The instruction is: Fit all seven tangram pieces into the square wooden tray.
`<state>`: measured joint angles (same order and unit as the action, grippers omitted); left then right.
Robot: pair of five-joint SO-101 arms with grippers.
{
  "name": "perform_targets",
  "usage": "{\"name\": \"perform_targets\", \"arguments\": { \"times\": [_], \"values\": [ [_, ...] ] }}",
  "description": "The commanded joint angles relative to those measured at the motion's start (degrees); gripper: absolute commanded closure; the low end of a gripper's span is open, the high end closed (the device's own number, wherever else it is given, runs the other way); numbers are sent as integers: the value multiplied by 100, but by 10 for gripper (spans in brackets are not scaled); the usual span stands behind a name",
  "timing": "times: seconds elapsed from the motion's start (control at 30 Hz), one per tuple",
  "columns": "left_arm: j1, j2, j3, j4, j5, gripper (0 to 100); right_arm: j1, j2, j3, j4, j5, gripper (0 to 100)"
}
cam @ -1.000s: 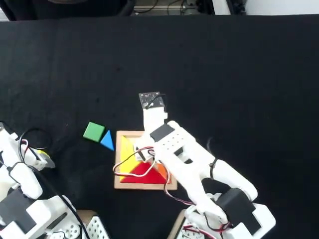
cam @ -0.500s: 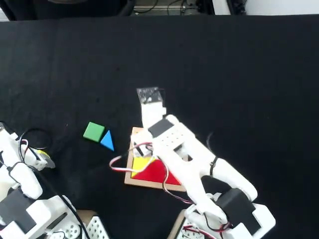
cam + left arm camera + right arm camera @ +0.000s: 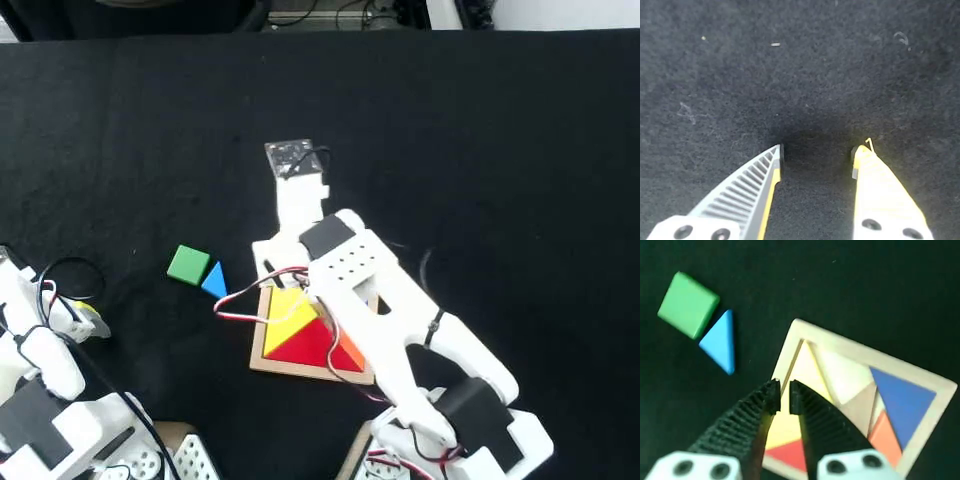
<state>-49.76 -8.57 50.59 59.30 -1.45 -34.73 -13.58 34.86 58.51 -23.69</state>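
- Right gripper (image 3: 780,390): fingers all but closed, just a sliver btwn them, nothing held. Tips hang over the rim of the square wooden tray (image 3: 875,356), nr one corner.
- Right by the tips, inside that rim: yellow triangle (image 3: 802,367), lying flat in the tray.
- Further into the tray from the gripper: pale piece (image 3: 845,375), then large blue triangle (image 3: 902,400) and orange piece (image 3: 885,432). Red piece (image 3: 785,452) sits close beside the fingers.
- Some bare wood floor shows btwn the pale piece and the orange piece.
- On the gripper's other side, outside the tray: small blue triangle (image 3: 720,342) and green square (image 3: 688,304), both flat on the black surface (image 3: 480,150). The two lie just beside each other, w/ the triangle the nearer one to the tips. Both are clear of the tray rim.
- High view: right arm lies across the tray (image 3: 258,350) and covers part of it. Yellow triangle (image 3: 288,308), red piece (image 3: 308,345) and orange piece (image 3: 348,353) show beside the arm.
- Left gripper (image 3: 817,152): open, fingers spread, nothing btwn them, only bare black surface under the tips. It is well apart from the tray and the loose pieces.
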Motion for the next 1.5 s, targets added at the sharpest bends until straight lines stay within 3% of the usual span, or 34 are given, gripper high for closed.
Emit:
{"name": "perform_targets", "arguments": {
  "times": [0.0, 0.57, 0.9, 1.17, 1.47],
  "values": [
    [-40, 44, -154, -53, 35, 770, 325, -136, 268, -589, 79, 985],
    [-40, 44, -154, -53, 35, 770, 615, -101, 1165, -747, 123, 987],
    [-48, 44, -154, -53, 26, 770, 677, -101, 1657, -1345, 141, 987],
    [-48, 44, -154, -53, 26, 770, 677, -101, 1815, -1108, 360, 987],
    [-48, 44, -154, -53, 26, 770, 1257, -154, 1780, -624, 545, 988]
  ]
}}
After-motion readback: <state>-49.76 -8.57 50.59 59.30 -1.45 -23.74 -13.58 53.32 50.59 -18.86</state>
